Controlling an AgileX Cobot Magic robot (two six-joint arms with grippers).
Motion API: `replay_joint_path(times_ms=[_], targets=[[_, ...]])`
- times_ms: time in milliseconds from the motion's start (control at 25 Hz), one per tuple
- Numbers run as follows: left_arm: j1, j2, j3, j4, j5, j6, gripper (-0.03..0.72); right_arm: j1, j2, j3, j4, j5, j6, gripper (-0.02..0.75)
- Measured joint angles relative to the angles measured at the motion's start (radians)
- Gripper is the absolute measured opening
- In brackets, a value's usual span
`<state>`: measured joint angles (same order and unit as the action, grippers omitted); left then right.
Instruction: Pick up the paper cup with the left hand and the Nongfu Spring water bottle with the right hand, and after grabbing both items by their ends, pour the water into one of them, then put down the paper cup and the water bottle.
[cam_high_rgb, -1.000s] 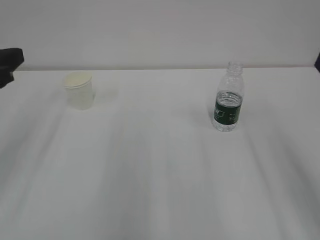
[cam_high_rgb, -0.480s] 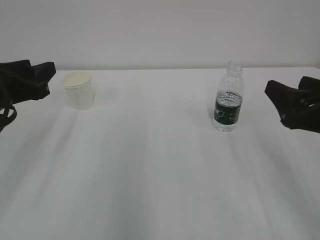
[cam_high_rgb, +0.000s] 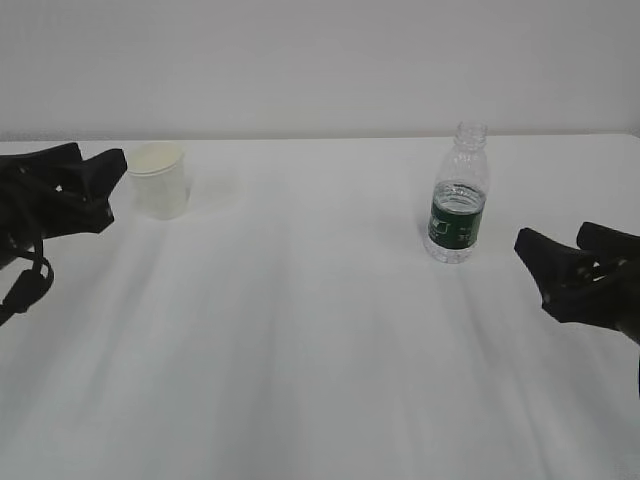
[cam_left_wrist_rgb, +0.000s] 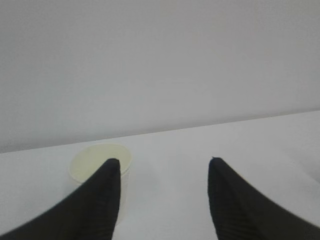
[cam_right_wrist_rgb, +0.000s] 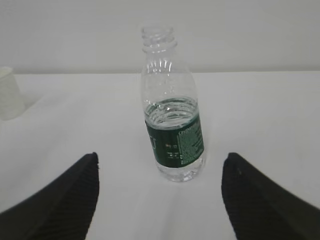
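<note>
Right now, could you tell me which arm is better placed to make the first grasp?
The left: its gripper is already beside the paper cup, jaws open. The right gripper has the water bottle centred but is farther off.

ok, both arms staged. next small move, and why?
Probably ease the right gripper forward around the bottle: it stands upright and centred between the open jaws, not yet between them. The left gripper sits off to the cup's side and likely needs realigning first.
</note>
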<state>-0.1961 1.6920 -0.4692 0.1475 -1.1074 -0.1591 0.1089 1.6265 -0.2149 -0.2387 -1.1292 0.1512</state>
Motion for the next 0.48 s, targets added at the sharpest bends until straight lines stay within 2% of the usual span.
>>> replay_joint_path(times_ms=[480], targets=[[0.000, 0.138, 0.000, 0.042, -0.030, 0.000, 0.398, 0.000, 0.123, -0.027, 0.047, -0.010, -0.067, 0.573]])
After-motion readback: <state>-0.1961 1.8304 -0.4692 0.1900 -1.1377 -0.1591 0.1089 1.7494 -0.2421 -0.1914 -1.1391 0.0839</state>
